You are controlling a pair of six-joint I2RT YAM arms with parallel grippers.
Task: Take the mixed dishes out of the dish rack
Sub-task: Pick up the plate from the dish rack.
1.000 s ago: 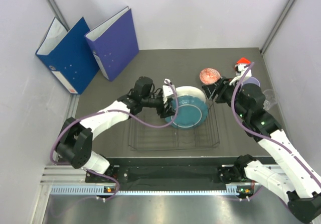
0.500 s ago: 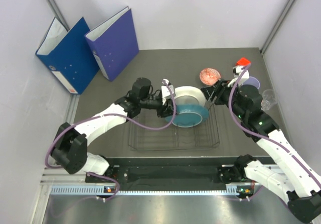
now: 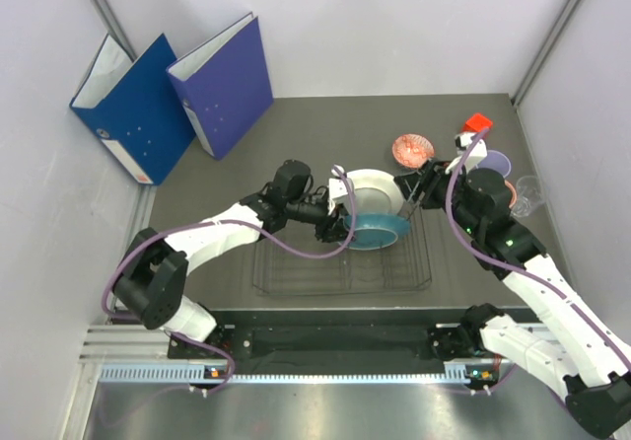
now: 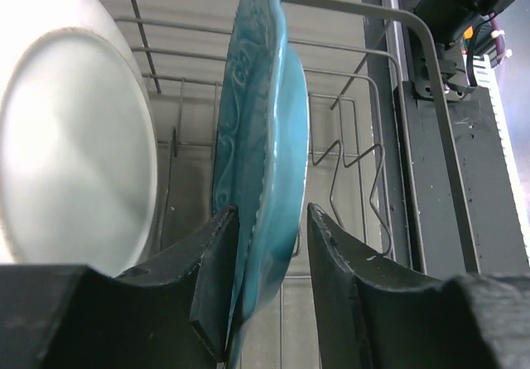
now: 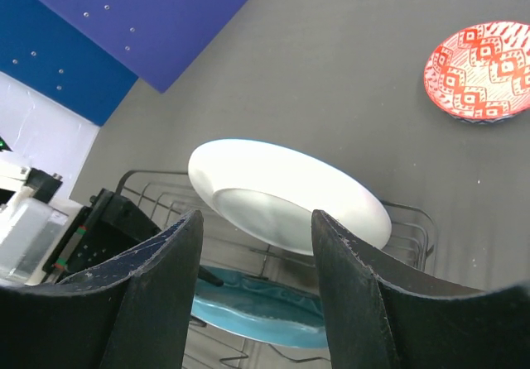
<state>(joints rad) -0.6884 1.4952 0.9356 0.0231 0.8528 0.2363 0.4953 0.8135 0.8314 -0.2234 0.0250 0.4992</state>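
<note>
The dish rack [image 3: 296,274] of dark wire holds a teal plate [image 3: 383,231] and, behind it, a white plate [image 3: 375,189]. My left gripper [image 3: 340,225] is open and straddles the teal plate's left rim. In the left wrist view the teal plate [image 4: 263,129] rests against the left finger [image 4: 217,261], with a gap to the right finger. My right gripper [image 3: 412,189] is open and empty at the rack's far right corner, facing the white plate [image 5: 290,189]. A red-patterned bowl [image 3: 413,148], a lavender cup [image 3: 497,161], a salmon-pink cup [image 3: 513,191] and a clear glass [image 3: 530,195] stand on the table.
Two blue binders [image 3: 168,90] stand open at the far left. A small red block [image 3: 478,121] lies at the far right by the cups. The rack's wire rim [image 4: 389,21] and plate slots show past the teal plate. Walls close in both sides.
My left gripper has moved nearer and right along the teal plate's rim. The teal plate has tipped from showing its face to nearly edge-on. My right gripper has sunk a little.
</note>
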